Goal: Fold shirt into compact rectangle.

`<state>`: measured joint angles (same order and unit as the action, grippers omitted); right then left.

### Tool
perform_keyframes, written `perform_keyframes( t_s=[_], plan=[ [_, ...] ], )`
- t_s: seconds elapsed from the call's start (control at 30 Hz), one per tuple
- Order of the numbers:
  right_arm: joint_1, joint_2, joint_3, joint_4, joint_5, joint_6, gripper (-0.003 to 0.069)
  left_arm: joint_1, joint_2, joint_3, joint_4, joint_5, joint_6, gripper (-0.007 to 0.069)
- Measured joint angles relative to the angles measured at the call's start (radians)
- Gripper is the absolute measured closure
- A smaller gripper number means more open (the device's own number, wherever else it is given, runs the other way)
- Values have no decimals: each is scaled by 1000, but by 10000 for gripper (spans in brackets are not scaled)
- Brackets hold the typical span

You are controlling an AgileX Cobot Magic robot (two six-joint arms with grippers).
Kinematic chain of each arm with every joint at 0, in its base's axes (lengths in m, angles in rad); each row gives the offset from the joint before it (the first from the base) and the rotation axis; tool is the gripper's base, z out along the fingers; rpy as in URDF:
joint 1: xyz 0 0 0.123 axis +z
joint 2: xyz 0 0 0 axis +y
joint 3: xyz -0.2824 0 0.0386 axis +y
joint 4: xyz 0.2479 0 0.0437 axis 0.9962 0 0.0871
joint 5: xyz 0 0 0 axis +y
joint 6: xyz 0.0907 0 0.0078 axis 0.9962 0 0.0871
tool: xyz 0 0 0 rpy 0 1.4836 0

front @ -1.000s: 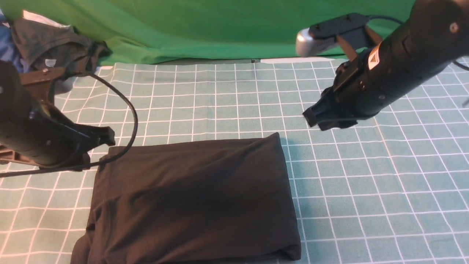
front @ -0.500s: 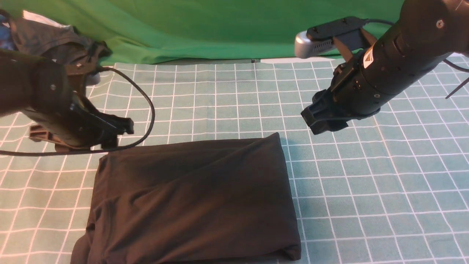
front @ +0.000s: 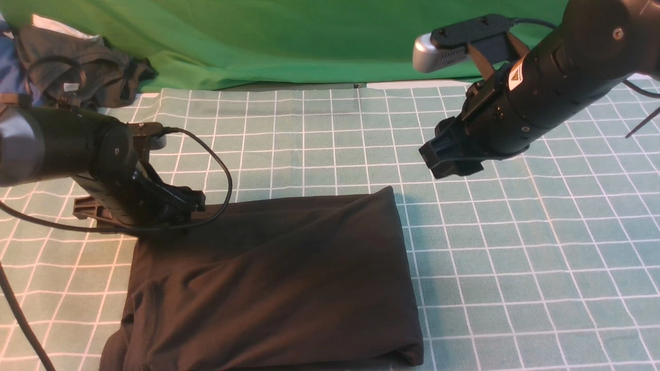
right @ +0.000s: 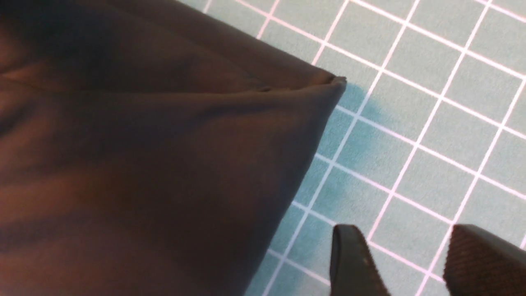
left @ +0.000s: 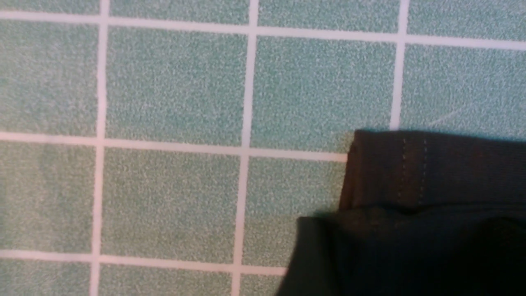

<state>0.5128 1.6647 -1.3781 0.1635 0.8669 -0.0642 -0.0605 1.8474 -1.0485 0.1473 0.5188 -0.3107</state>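
Front view: the shirt point(front: 273, 283) lies on the grid mat point(front: 515, 257) near my base, folded into a thick, roughly rectangular stack. My left claw point(front: 193, 200) sits low at its far left corner; I cannot tell from here how far it gapes or whether it touches cloth. My right claw point(front: 438, 159) hangs above the mat, beyond the far right corner, holding nothing. Folding looks nearly done; the near left edge still bulges and likely needs tucking.

Left wrist view: a stitched hem corner of the shirt point(left: 411, 197) on the mat; a dark fingertip visible at the bottom.

Right wrist view: fingertips point(right: 353, 263) parted, a gap between them, empty, off the shirt's pointed corner.

Writing: none readable; a warning label shows on my right arm, and a white tag on the clothes at the far left.
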Motion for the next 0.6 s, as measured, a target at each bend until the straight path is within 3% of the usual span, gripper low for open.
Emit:
perform_keyframes(
  t_s=[0.03, 0.2, 0.27, 0.47, 0.53, 0.6],
  plan=[
    [-2, 3, 0, 0, -1, 0, 345, 0, 0, 0, -1, 0, 0, 185],
    [-23, 50, -19, 0, -7, 0, 345, 0, 1, -1, 0, -1, 4, 507],
    [-23, 71, -28, 7, -11, 0, 345, 0, 1, -2, 0, -1, 8, 572],
    [-23, 135, -60, 75, -55, -10, 295, 0, -25, -3, 4, 13, 23, 599],
    [-23, 186, -88, 99, -65, -23, 226, 0, -61, -6, 3, 16, 25, 599],
    [-23, 207, -98, 102, -70, -23, 202, 0, -72, -7, 0, 14, 25, 599]
  ],
)
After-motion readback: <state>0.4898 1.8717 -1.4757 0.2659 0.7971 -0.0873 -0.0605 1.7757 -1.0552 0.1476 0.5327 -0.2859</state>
